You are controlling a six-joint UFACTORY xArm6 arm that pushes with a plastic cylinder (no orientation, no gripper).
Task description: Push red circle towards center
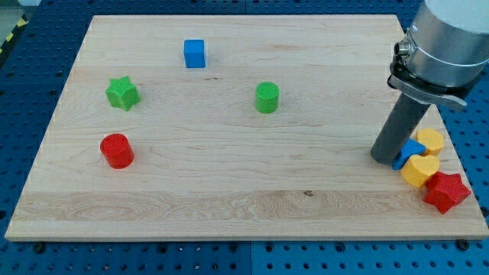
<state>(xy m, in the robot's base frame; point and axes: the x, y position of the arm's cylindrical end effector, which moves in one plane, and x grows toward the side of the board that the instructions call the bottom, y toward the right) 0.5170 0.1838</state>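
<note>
— Camera view first: where does the red round cylinder block [117,150] sit?

— On the pale wooden table [229,198], far over at the view's left and a little below mid-height. A green star block [122,93] lies above it, apart from it.

— And my tip?

— My tip [385,160] is at the view's right edge of the table, well apart from the red circle, with nearly the whole table between them. It stands just beside a cluster: a small blue block [409,150] touching or almost touching it, two yellow blocks [425,156], and a red star block [446,192] lower right.

— Jaws?

— None on this rig; the arm ends in a plain dark rod, so nothing opens or holds.

— So what does the push turn on?

— The centre lies to the right of the red circle, near a green round cylinder block [267,98]. I judge my tip must cross to the circle's far left side, then push rightward and slightly upward. A blue cube block [195,53] near the top is clear of that path.
</note>
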